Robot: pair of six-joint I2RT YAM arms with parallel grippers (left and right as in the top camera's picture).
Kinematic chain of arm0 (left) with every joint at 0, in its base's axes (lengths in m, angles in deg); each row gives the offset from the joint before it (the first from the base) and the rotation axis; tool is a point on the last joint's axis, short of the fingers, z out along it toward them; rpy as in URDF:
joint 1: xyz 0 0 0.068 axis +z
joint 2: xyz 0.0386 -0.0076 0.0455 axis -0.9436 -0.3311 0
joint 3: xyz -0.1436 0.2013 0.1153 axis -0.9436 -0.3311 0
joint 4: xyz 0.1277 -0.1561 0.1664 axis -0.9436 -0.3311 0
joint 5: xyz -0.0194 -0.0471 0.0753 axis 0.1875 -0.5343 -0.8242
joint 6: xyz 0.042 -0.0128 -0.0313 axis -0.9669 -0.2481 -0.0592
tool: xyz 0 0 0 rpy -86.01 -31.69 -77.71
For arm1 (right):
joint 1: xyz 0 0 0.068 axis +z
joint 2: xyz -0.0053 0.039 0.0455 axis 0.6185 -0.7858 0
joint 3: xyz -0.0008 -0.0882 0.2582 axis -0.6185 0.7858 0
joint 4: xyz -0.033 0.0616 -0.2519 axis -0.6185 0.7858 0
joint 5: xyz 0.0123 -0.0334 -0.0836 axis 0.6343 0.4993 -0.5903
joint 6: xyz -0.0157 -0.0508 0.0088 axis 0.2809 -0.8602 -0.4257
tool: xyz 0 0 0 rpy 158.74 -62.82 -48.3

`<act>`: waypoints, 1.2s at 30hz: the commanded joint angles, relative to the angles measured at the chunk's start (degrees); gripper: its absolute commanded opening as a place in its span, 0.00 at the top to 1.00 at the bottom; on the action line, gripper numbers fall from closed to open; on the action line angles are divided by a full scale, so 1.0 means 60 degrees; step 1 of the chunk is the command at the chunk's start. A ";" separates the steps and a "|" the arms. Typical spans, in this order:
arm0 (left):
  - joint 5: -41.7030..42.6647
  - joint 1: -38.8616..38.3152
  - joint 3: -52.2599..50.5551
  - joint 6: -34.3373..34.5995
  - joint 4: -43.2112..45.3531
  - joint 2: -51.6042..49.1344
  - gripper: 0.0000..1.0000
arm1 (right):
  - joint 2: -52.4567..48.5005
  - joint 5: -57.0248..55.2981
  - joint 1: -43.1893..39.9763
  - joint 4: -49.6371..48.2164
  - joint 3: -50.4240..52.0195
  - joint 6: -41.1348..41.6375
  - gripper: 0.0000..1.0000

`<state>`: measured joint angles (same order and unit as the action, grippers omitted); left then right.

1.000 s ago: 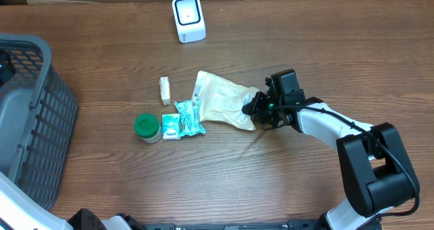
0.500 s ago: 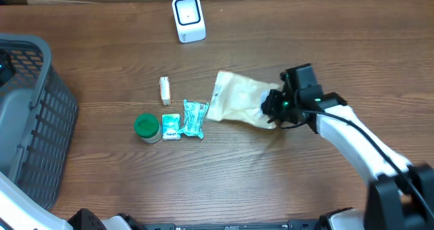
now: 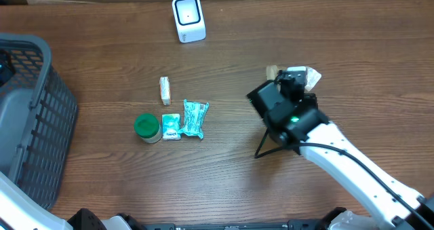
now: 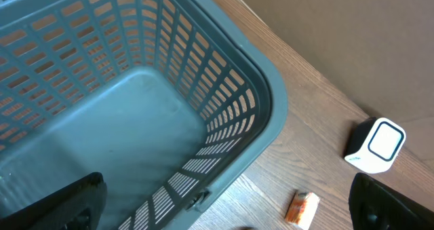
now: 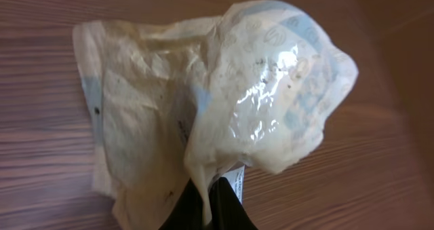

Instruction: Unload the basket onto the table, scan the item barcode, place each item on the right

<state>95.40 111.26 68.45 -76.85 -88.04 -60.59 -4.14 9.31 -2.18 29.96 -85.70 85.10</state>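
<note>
The right end effector (image 3: pixel 290 81) is clamped tight on the crumpled clear-and-white bag (image 5: pixel 224 101). Its dark fingers (image 5: pixel 227 206) pinch a gathered edge at the bag's near end, and the rest of the film fans out ahead of them with the wood of the worktop (image 3: pixel 366 40) behind. From overhead the end effector covers most of the bag, and only its corners peek out on the far side. Bare wood runs from there to the worktop's far edge and off to the right. The white scanner (image 3: pixel 188 17) stands up-left of this end effector, near that far edge and well apart. Further to its left lie a teal packet (image 3: pixel 194 118), a small white packet (image 3: pixel 171 127), a green-lidded jar (image 3: pixel 146 127) and a small pale stick (image 3: pixel 164 89). The left end effector (image 4: pixel 225 196) is spread wide with nothing between its fingers, above the rim of the grey basket (image 4: pixel 271 101) at the worktop's left edge.
</note>
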 commanded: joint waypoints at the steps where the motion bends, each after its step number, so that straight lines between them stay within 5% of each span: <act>1: 0.0073 0.0044 0.0018 0.0098 0.0004 -0.0066 0.00 | -0.0656 -0.3701 0.0543 0.0251 -0.0182 -0.0266 0.96; 5: 0.0073 0.0044 0.0018 0.0098 0.0004 -0.0062 0.00 | -0.1268 -0.5246 0.1206 -0.0146 -0.0182 -0.1421 0.96; 10: 0.0073 0.0044 0.0018 0.0098 0.0007 -0.0062 0.01 | -0.1872 -0.4182 0.2004 -0.1067 -0.0182 -0.2484 0.96; 18: 0.0073 0.0044 0.0018 0.0098 0.0007 -0.0062 0.01 | -0.2772 -0.3031 0.3588 -0.2339 -0.0182 -0.2361 0.96; 22: 0.0073 0.0044 0.0018 0.0098 0.0004 -0.0062 0.00 | -0.2648 -0.1781 0.3446 -0.2550 -0.0208 -0.0718 0.83; 27: 0.0073 0.0044 0.0018 0.0098 0.0007 -0.0066 0.01 | -0.2142 0.0823 0.2193 -0.1770 -0.0211 -0.0288 0.68; 30: 0.0073 0.0044 0.0018 0.0098 0.0004 -0.0066 0.00 | -0.1814 0.2193 0.1155 -0.1115 -0.0211 -0.0240 0.42; 32: 0.0073 0.0044 0.0018 0.0098 0.0004 -0.0062 0.01 | -0.1763 0.2885 0.0557 -0.0798 -0.0211 -0.0240 0.33; 36: 0.0073 0.0044 0.0018 0.0098 0.0007 -0.0062 0.00 | -0.1767 0.4186 -0.0481 -0.0335 -0.0208 -0.0240 0.25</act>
<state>95.38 111.28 68.45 -76.85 -88.04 -60.61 -16.14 24.08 -1.85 27.21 -85.78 82.48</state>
